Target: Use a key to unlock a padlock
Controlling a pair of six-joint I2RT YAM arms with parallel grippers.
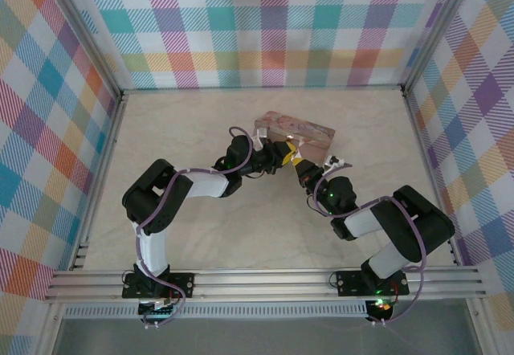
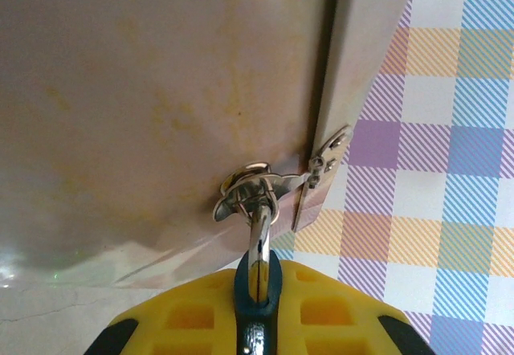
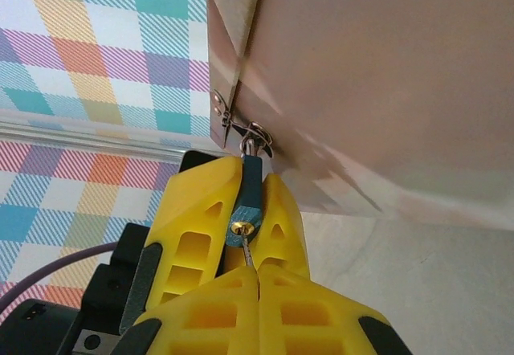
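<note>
The padlock (image 3: 247,198) hangs by its shackle from the hasp (image 2: 255,185) of the tin (image 3: 385,74), its blue body clamped in the left gripper (image 2: 257,311). The right gripper (image 3: 259,284) is pinched shut on the key (image 3: 250,255), whose tip is at the brass keyhole (image 3: 242,228). Both look light, stiff and slippery. The thin key probably needs a firm pinch at its head.

Holds the blue padlock (image 2: 257,292) between yellow fingers (image 2: 181,323), its silvery shackle (image 2: 259,246) hooked through the hasp (image 2: 250,186) of the pinkish tin (image 2: 144,106) (plaid wall (image 2: 438,170) on the right).
</note>
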